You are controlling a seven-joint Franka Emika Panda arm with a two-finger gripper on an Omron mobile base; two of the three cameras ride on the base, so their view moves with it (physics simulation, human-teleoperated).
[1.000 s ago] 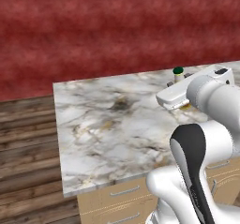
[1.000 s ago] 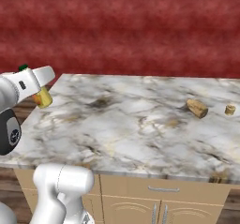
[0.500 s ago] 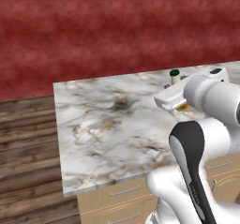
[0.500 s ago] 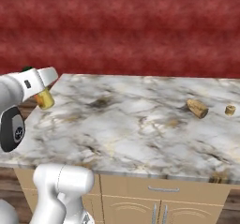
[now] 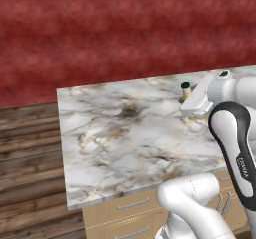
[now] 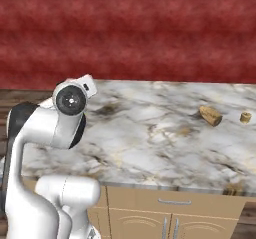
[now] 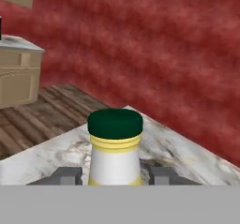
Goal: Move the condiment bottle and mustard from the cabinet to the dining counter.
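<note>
Near the back edge of the bench (image 5: 115,138), the mustard (image 7: 115,148) stands upright between the fingertips of the gripper (image 7: 115,176), apparently clasped. Over the last second the arm has carried it slightly along the bench, so release looks close.
</note>
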